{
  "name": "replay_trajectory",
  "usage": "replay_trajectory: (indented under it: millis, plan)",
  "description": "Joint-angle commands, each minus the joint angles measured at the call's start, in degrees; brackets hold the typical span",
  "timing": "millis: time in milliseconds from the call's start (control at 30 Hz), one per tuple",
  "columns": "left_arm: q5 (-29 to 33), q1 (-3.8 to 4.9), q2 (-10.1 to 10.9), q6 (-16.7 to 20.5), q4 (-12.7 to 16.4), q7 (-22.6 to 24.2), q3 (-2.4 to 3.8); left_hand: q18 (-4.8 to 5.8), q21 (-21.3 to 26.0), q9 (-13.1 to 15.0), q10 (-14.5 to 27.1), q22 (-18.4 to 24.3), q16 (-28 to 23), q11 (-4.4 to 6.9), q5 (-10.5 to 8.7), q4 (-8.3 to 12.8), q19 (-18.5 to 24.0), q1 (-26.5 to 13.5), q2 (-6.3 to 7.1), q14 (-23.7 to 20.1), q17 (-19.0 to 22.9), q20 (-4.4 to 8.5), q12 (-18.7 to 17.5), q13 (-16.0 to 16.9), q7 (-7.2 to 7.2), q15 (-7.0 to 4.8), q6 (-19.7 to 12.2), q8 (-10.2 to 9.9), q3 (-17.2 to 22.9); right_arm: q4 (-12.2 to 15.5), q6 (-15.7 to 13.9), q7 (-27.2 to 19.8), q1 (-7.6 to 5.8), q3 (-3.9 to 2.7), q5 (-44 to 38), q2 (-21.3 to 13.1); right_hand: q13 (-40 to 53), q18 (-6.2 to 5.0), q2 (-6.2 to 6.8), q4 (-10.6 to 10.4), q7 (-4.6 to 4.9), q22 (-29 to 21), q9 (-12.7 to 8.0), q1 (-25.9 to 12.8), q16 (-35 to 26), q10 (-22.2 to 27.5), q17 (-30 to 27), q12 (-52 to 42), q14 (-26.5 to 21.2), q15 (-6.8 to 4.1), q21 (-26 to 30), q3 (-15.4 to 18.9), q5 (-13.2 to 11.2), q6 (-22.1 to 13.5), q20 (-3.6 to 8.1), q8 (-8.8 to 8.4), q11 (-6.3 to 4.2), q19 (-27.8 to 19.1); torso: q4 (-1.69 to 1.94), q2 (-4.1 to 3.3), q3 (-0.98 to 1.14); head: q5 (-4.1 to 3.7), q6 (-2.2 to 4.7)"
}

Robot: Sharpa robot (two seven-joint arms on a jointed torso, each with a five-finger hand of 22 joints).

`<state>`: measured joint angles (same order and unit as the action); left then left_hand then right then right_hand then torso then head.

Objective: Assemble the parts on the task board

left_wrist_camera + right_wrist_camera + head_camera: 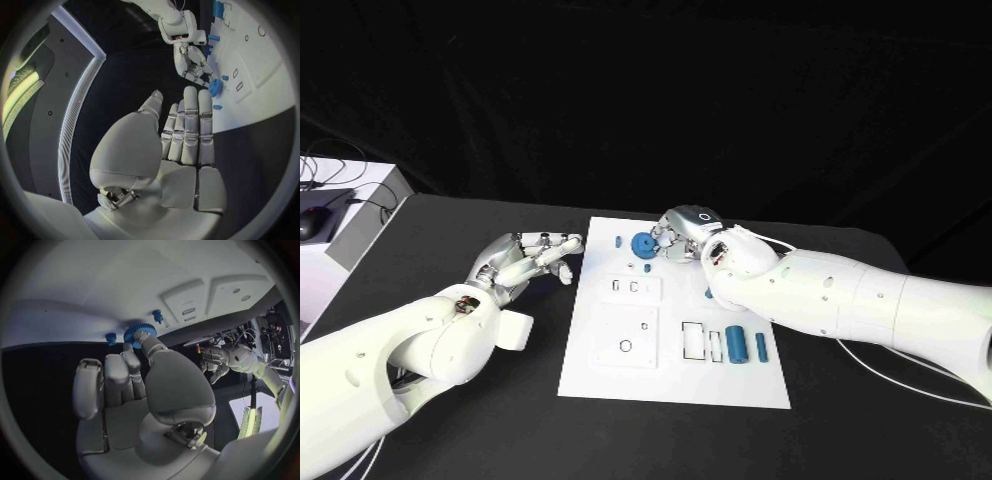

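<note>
The white task board (678,385) lies in the middle of the black tabletop (473,440). Right hand (687,236) is over the board's far edge w/ fingertips on the blue gear (643,244), thumb touching the gear rim; it seems to pinch it. Left hand (528,258) is just beside the board's left edge, fingers straight & close together, holding nothing. Blue cylinder (736,343) and thin blue pin (762,347) lie on the board near the right side, next to a rectangular slot (695,341).
</note>
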<state>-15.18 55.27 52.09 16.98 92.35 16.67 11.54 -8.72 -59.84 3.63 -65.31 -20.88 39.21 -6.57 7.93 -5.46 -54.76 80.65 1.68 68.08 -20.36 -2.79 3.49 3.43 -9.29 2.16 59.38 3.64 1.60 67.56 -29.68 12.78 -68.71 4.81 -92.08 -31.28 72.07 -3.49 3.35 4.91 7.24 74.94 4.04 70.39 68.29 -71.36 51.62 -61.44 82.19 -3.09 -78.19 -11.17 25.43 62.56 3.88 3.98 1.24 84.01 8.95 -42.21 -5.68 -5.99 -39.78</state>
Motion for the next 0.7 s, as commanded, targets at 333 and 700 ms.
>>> replay_trajectory:
  millis: [333, 700]
  plan:
    - [0.1, -0.02, -0.1, -0.9, 0.0, 0.2, 0.04, -0.99, -0.2, 0.0, 0.5, 0.2, 0.1, 0.01, -0.16, 0.0, 0.5, 0.1, 0.16, -0.4, 0.1, -0.12, -0.1, 0.0, -0.03, 0.01, -0.4, 0.0, 0.3, 2.2, -5.8, -3.2, 0.09, 0.03, 1.4, -0.9, -0.1, 0.4, 3.52, -4.5, 0.75, 12.0, 0.1, 0.4, 0.3, 0.1, 0.6, 0.2, 0.1, 0.34, -0.9, 6.2, -0.1, -2.8, -0.36, -0.26, 0.38, 5.2, 0.02, 0.02, -0.04, 0.28, 0.01]
    - [0.1, -0.02, 0.1, -0.8, 0.1, 0.2, 0.04, -0.99, -0.2, 0.0, 0.5, 0.2, 0.1, 0.01, -0.16, 0.0, 0.5, 0.1, 0.16, -0.4, 0.1, -0.12, -0.1, 0.0, -0.03, 0.01, -0.4, 0.0, 0.3, 2.6, -6.4, -2.8, 0.09, -0.02, 1.9, -1.0, -0.4, 0.35, 4.16, -7.2, 0.83, 12.0, 0.3, 1.6, 0.4, 0.4, 0.5, 0.2, 0.1, 0.43, -1.0, 7.6, -0.2, -3.1, -0.53, -0.22, 0.5, 5.2, -0.06, -0.03, -0.08, 0.39, -0.09]
